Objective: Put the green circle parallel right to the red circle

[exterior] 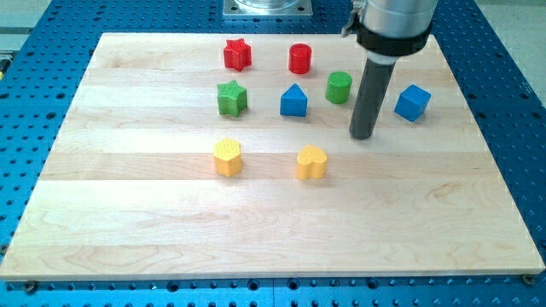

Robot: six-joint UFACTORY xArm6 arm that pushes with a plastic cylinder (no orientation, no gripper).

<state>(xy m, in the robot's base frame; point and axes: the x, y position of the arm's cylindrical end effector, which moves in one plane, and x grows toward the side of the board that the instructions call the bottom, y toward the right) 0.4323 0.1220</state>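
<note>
The green circle (339, 87) stands on the wooden board, below and to the right of the red circle (299, 59). The two are apart. My tip (362, 136) rests on the board below and to the right of the green circle, a short gap away, not touching it. The dark rod rises from the tip to the arm's body at the view's top right.
A red star (237, 54) is left of the red circle. A green star (231, 98) and a blue house-shaped block (293, 101) sit left of the green circle. A blue cube (413, 102) is right of the rod. A yellow hexagon (227, 157) and yellow heart (311, 162) lie lower.
</note>
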